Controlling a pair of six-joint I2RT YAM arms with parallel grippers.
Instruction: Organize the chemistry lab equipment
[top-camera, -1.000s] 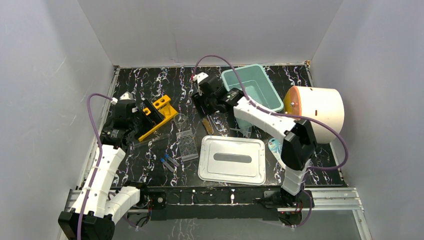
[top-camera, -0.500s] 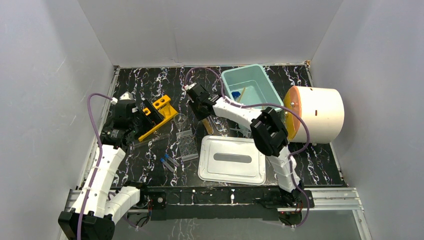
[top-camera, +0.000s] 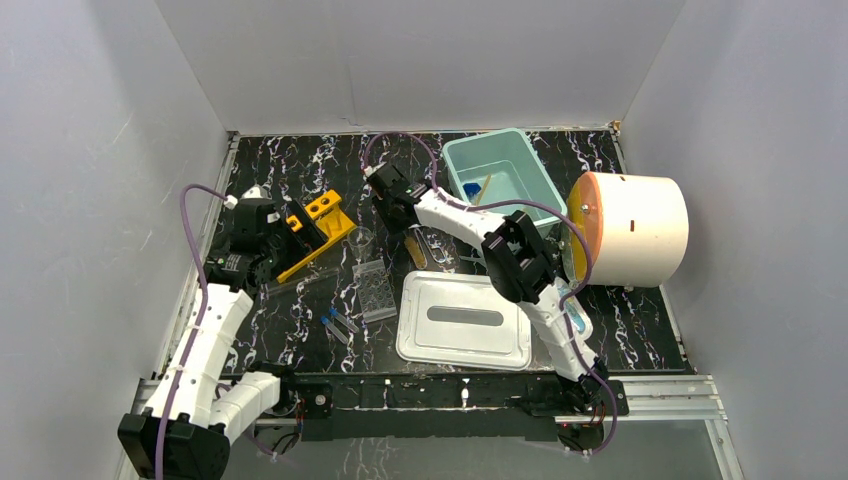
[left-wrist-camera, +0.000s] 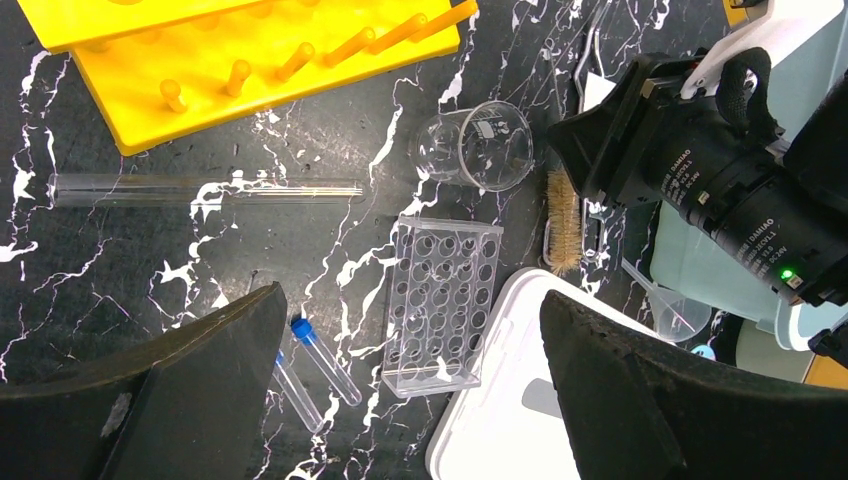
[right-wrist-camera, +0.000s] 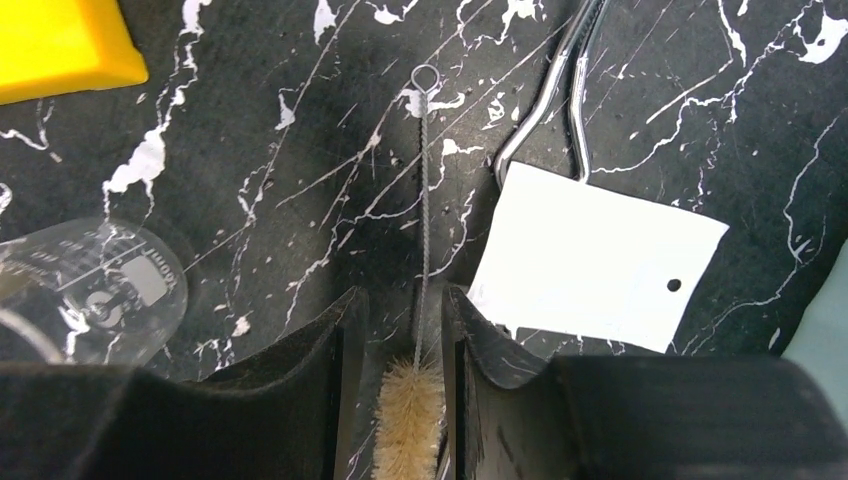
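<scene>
My right gripper (right-wrist-camera: 402, 300) is low over the table, part open over the tan bristles of a test-tube brush (right-wrist-camera: 410, 410) that lies flat, its wire handle pointing away. A clear beaker (right-wrist-camera: 90, 290) lies to its left, and metal forceps (right-wrist-camera: 560, 80) with a white tag (right-wrist-camera: 590, 265) to its right. My left gripper (left-wrist-camera: 410, 300) hangs open and holds nothing, high above the clear well plate (left-wrist-camera: 443, 300) and two blue-capped tubes (left-wrist-camera: 325, 360). The yellow rack (top-camera: 315, 228) lies by the left arm, a long glass tube (left-wrist-camera: 210, 188) beside it.
A white lid (top-camera: 465, 320) lies at the front centre. The teal bin (top-camera: 540, 185) at the back holds a few small items. A big cream drum with an orange face (top-camera: 630, 228) stands on the right. A clear funnel (left-wrist-camera: 680, 310) lies by the bin.
My right arm has swung left from beside the teal bin and come down over the brush, its jaws narrowing onto the bristles. The left arm has stayed put.
</scene>
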